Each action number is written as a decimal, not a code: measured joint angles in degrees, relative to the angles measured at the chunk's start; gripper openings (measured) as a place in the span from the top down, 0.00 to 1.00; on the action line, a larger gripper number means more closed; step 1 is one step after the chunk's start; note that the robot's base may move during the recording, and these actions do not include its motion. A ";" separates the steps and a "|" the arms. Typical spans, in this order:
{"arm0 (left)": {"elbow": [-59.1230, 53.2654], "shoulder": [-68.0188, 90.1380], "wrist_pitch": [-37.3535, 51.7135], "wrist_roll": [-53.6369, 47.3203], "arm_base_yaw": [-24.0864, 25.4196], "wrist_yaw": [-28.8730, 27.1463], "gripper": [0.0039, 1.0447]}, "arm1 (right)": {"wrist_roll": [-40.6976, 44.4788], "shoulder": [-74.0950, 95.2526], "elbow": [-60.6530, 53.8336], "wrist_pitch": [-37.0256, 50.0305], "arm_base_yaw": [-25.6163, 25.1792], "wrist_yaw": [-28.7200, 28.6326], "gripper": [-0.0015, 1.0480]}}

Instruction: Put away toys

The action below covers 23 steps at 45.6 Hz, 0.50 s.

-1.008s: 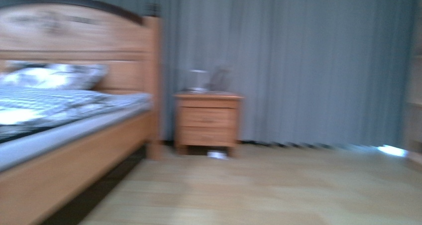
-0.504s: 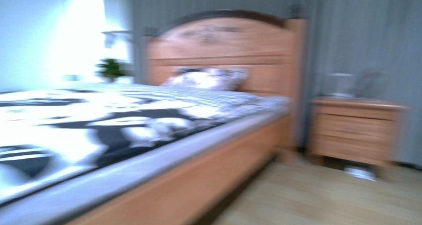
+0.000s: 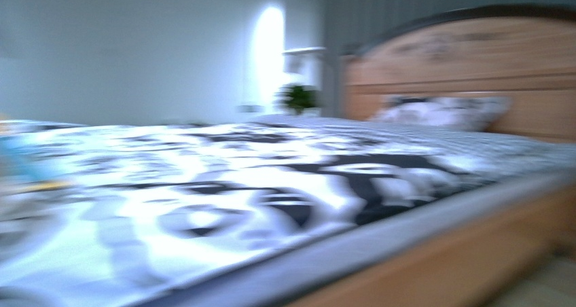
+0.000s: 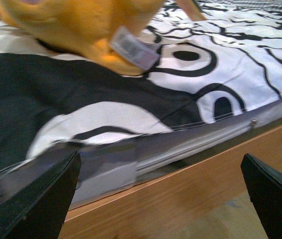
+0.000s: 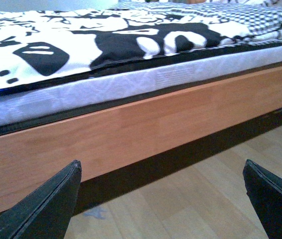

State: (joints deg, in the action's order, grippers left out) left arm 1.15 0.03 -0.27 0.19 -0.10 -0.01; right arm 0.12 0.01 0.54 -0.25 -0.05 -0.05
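Plush animal (image 4: 76, 22), orange-yellow with its white tag (image 4: 133, 47) showing, lies on the black-and-white quilt (image 4: 220, 64) near the bed's edge in the left wrist view. Nothing is lifted yet, so by my read the whole job remains. The left gripper (image 4: 159, 158) hangs outside the wooden bed frame (image 4: 181, 199), jaws spread wide, holding nothing, apart from the toy. It must clear the mattress (image 4: 111, 164) edge to reach in.

Over to the right wrist view: the right gripper (image 5: 162, 163) is gaping too, and empty. It faces the frame's side rail and bare floor (image 5: 206, 199), with no toy there.

The front view is badly smeared. Quilt, a printed pillow (image 3: 441, 111) against the headboard (image 3: 462, 62) and a small plant (image 3: 297, 98) beyond show, but neither arm. A bluish-yellow blur sits far left; what it is, I cannot tell. No storage spot shows.
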 joint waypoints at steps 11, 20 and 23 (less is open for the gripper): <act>0.00 0.00 0.00 0.00 0.00 -0.02 0.06 | 0.02 0.00 0.00 0.00 0.00 -0.04 0.06; 0.00 0.00 0.00 0.00 0.00 -0.09 0.06 | 0.02 0.00 0.00 0.00 0.02 -0.11 0.06; 0.00 -0.07 0.00 0.00 0.11 -0.44 0.06 | 0.02 0.13 0.00 0.00 0.07 -0.48 0.06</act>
State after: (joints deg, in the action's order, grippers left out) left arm 1.15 -0.03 -0.27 0.19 0.01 -0.45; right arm 0.14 0.14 0.54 -0.25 0.01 -0.54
